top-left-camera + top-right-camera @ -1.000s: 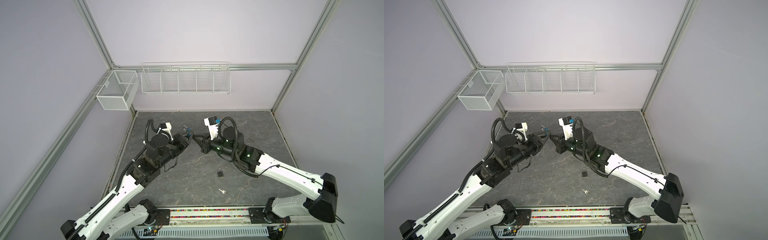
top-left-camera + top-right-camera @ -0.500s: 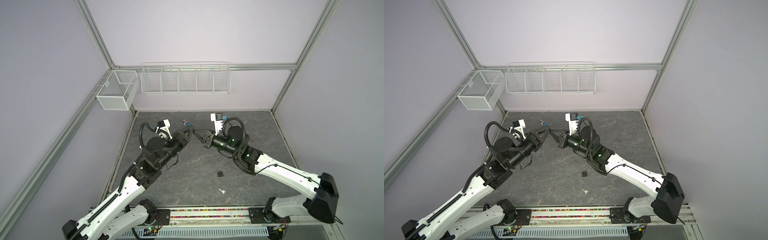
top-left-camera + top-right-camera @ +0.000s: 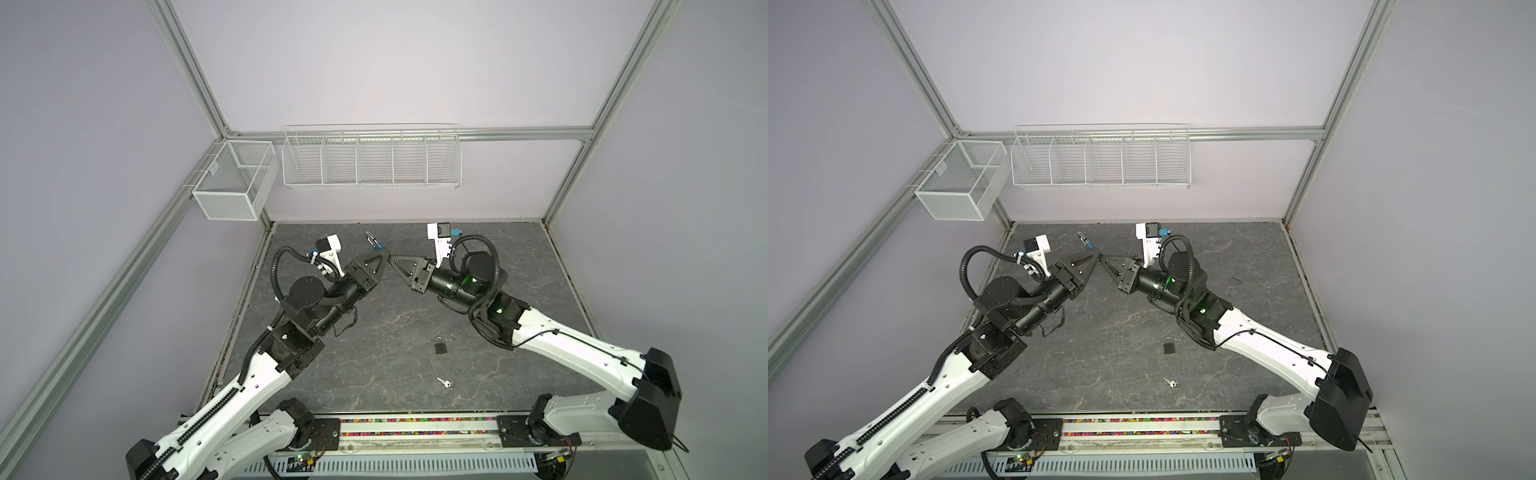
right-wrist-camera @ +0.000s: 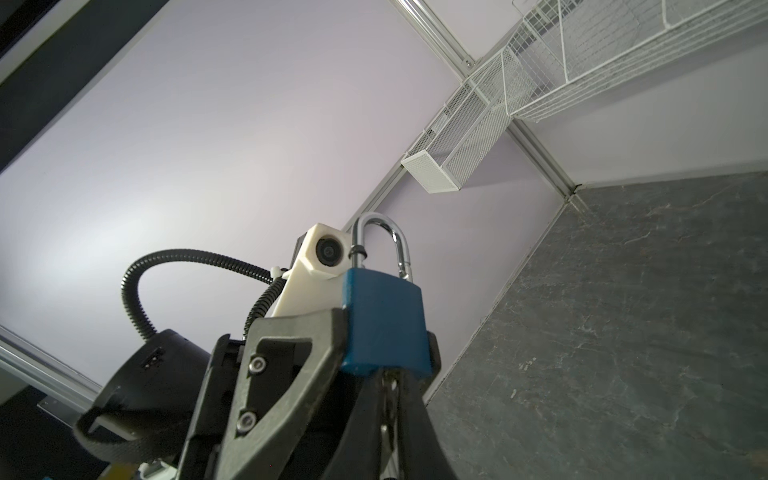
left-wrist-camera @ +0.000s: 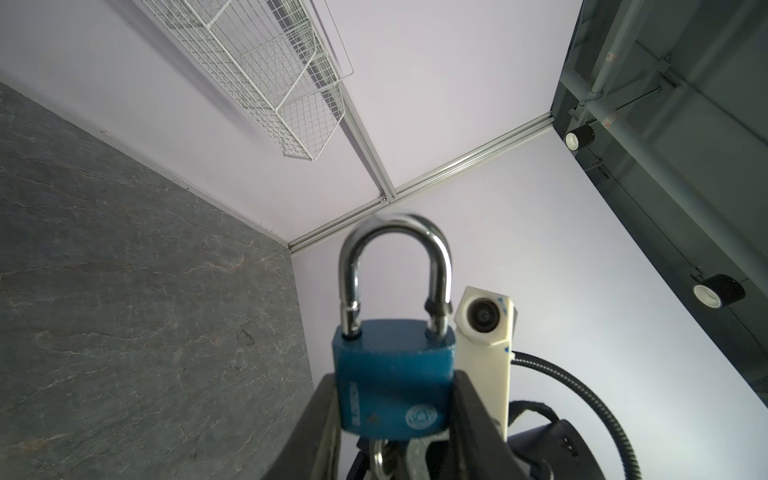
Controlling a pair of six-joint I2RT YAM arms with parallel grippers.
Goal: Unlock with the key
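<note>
- The grey stone-look table (image 3: 374,332) fills the floor of the cell.
- A long white wire rack (image 3: 371,156) hangs on the far wall, and a mesh basket (image 3: 232,183) hangs at the far left corner.
- The left gripper (image 3: 383,254) is raised over the far middle of the table, its fingers pinching the body of the blue padlock (image 5: 392,382) from both sides, shackle pointing toward the far wall.
- The right gripper (image 4: 390,374) meets it tip to tip from the right, at the padlock's base. Its fingers stand slightly apart around the key (image 4: 388,386); I cannot tell whether they press it.
- A black padlock (image 3: 440,345) lies right of centre, nearer.
- A loose key (image 3: 444,382) lies just nearer than that.
</note>
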